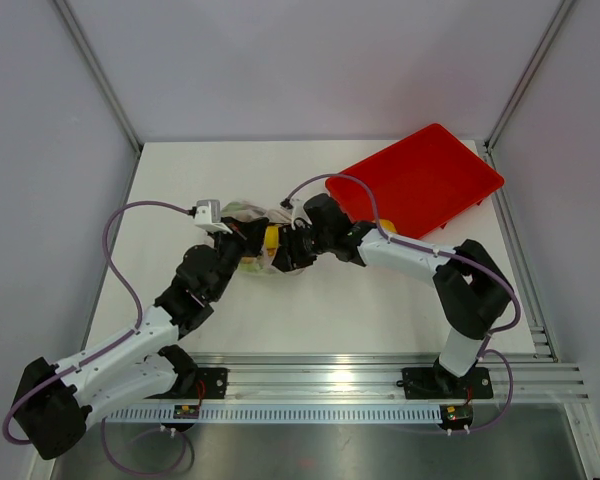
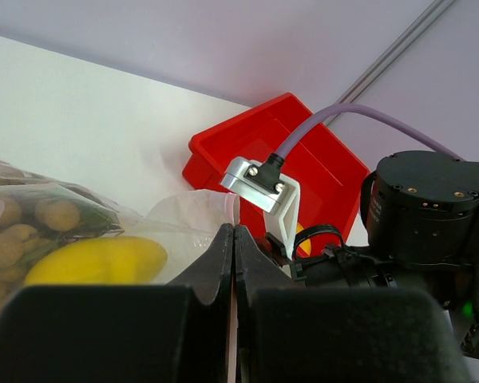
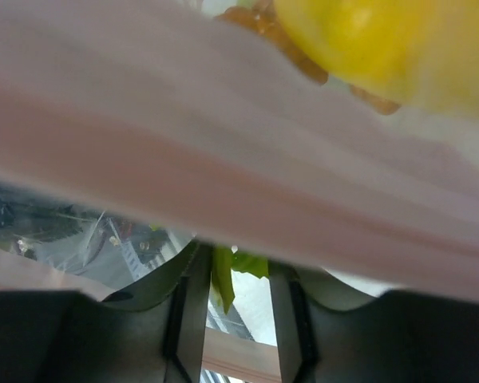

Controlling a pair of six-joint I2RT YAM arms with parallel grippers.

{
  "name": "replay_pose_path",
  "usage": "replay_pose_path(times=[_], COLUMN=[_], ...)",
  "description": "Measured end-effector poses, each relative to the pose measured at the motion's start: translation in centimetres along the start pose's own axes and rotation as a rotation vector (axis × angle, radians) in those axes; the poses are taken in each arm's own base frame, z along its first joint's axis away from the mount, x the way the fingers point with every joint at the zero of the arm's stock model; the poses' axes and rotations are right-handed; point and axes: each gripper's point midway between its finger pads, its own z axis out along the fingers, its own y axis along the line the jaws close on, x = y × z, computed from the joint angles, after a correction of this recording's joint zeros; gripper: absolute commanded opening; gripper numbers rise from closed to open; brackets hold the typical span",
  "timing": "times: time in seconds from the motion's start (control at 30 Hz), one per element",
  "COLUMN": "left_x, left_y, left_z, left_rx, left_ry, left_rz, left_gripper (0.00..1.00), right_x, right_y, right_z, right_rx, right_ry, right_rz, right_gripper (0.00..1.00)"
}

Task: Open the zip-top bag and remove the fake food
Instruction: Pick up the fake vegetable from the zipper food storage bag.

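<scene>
The zip-top bag (image 1: 248,212) lies mid-table between both grippers. My left gripper (image 1: 248,243) is shut, with a thin pink edge of the bag pinched between its jaws in the left wrist view (image 2: 235,231). That view shows the bag (image 2: 32,191) holding tan balls (image 2: 57,214) and a yellow piece (image 2: 96,259). My right gripper (image 1: 285,248) is at the bag's right side. In the right wrist view its fingers (image 3: 193,295) stand apart, tips hidden behind the blurred pink zip strip (image 3: 223,159). A green piece (image 3: 223,275) shows between them, and a yellow piece (image 3: 383,32) and orange pieces (image 3: 291,57) above.
A red rectangular tray (image 1: 415,180) sits tilted at the back right, just behind the right arm, and also shows in the left wrist view (image 2: 247,140). Metal frame posts stand at the table's back corners. A rail runs along the near edge.
</scene>
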Motion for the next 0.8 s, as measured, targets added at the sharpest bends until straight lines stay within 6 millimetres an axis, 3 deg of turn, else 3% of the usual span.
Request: replay_pose_path(times=[0.1, 0.13, 0.27, 0.5, 0.63, 0.8], left_x=[-0.1, -0.1, -0.1, 0.0, 0.1, 0.1], left_y=[0.0, 0.0, 0.2, 0.6, 0.7, 0.4], left_z=[0.0, 0.0, 0.0, -0.1, -0.1, -0.3], left_rx=[-0.001, -0.001, -0.010, -0.031, -0.033, -0.017], left_ry=[-0.005, -0.005, -0.006, -0.002, 0.003, 0.007], left_rz=[-0.001, -0.001, 0.000, 0.005, 0.007, 0.018], left_gripper=[0.00, 0.00, 0.00, 0.00, 0.00, 0.01], right_x=[0.3, 0.4, 0.6, 0.2, -0.4, -2.6], right_y=[0.1, 0.1, 0.2, -0.1, -0.4, 0.1], right_z=[0.1, 0.1, 0.2, 0.1, -1.4, -3.4], right_rx=[-0.014, -0.017, -0.028, -0.005, 0.050, 0.089], right_ry=[0.013, 0.017, 0.029, -0.002, -0.071, -0.195], right_rz=[0.000, 0.000, -0.006, -0.020, -0.038, -0.087], right_gripper=[0.28, 0.19, 0.02, 0.00, 0.00, 0.00])
